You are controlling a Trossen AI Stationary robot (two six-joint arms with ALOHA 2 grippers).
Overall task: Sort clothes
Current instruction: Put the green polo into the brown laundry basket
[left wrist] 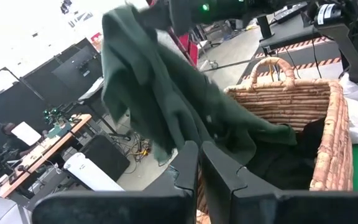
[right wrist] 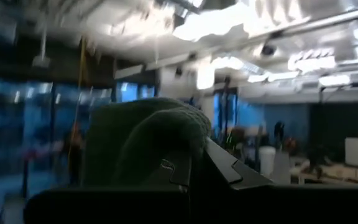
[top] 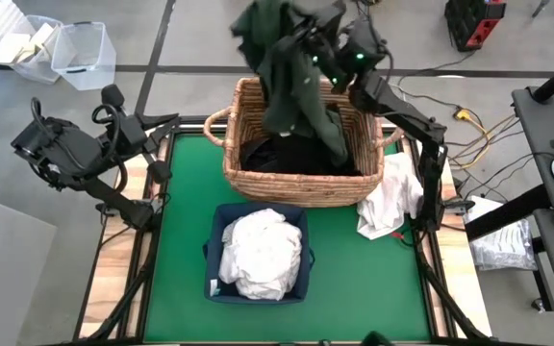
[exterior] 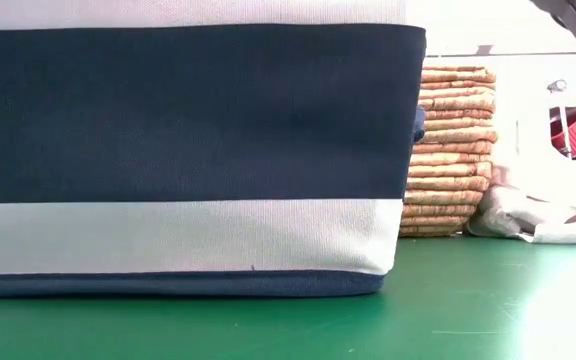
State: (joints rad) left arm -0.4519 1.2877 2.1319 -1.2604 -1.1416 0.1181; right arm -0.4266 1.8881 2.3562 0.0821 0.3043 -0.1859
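The right tool (top: 308, 43) is clamped on the dark green garment (top: 291, 82), holding it up above the wicker basket (top: 243, 163) at the far end of the green surface (top: 186, 250); the cloth hangs down in folds so that its lower end reaches the basket's opening, seen also in the left wrist view (left wrist: 166, 106). In the right wrist view the green fabric (right wrist: 148, 140) bunches over that arm's own fingers, which are pressed together on it. Black clothes (top: 291, 154) lie inside the basket. A white pile (top: 263, 252) fills the navy bin (top: 221, 223), which stands just in front of the basket. Another white garment (top: 390, 197) lies on the surface beside the basket's right side, touching it. The left tool (top: 166, 125) waits at the surface's far left corner, its fingers closed together with nothing between them (left wrist: 197, 171).
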